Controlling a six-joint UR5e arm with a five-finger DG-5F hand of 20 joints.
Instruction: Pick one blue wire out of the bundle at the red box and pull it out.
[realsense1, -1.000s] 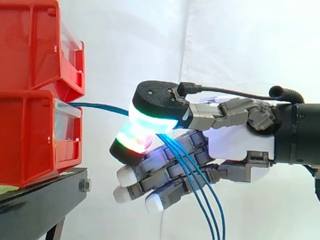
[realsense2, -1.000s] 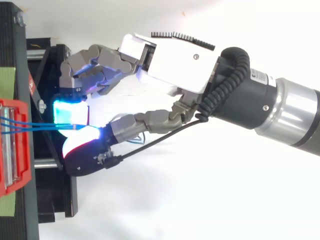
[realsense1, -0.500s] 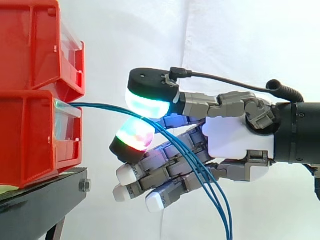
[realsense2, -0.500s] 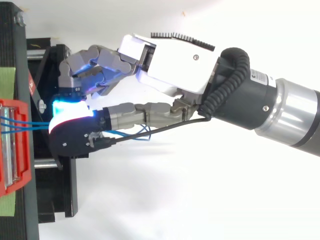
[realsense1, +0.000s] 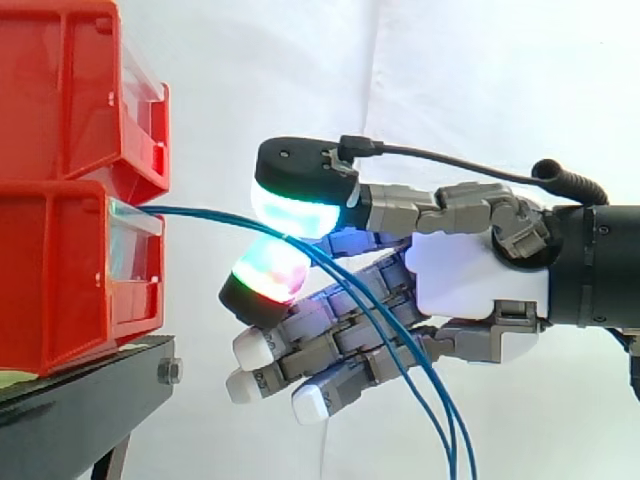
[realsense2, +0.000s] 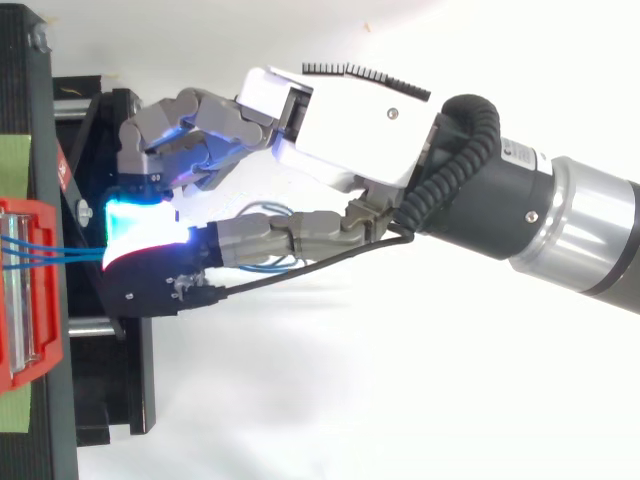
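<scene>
Blue wires (realsense1: 200, 213) run from red box (realsense1: 70, 270) through gap between pads (realsense1: 290, 210) of robot hand (realsense1: 470, 285). Pads apart, nothing pinched. To do: isolate one strand, pinch it alone, pull straight away from box.

The tiny print on the robot hand (realsense1: 478, 282) cannot be read.
</scene>
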